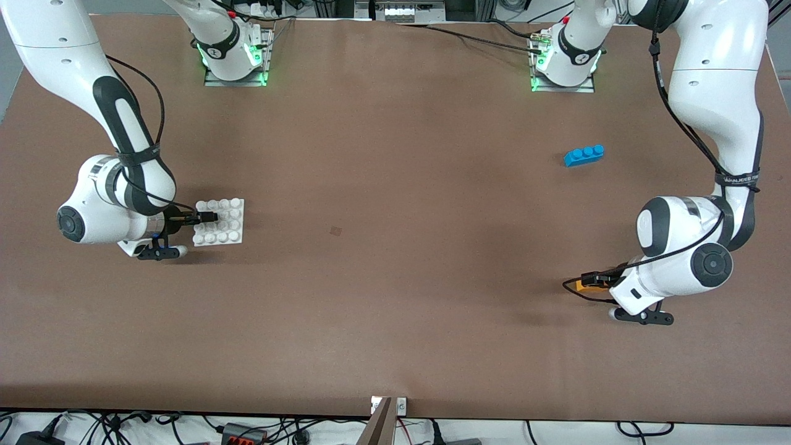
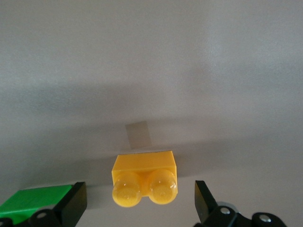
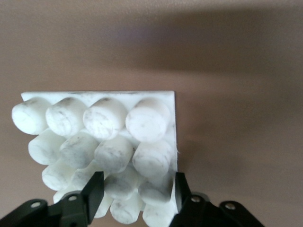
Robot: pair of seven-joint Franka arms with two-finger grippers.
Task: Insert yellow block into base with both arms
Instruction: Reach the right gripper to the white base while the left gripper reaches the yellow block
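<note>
Yellow 2-stud block (image 2: 144, 178) flat on table; white studded base (image 1: 220, 222) well apart

The small orange-yellow plastic brick (image 2: 144, 178) looks smooth and shiny, with see-through round studs; the flat white square plastic plate (image 3: 102, 151) looks dull, its studs smudged grey; the long blue plastic brick (image 1: 583, 155) is smooth; the brown worktop (image 1: 383, 296) looks matt and flat, like paper.
</note>
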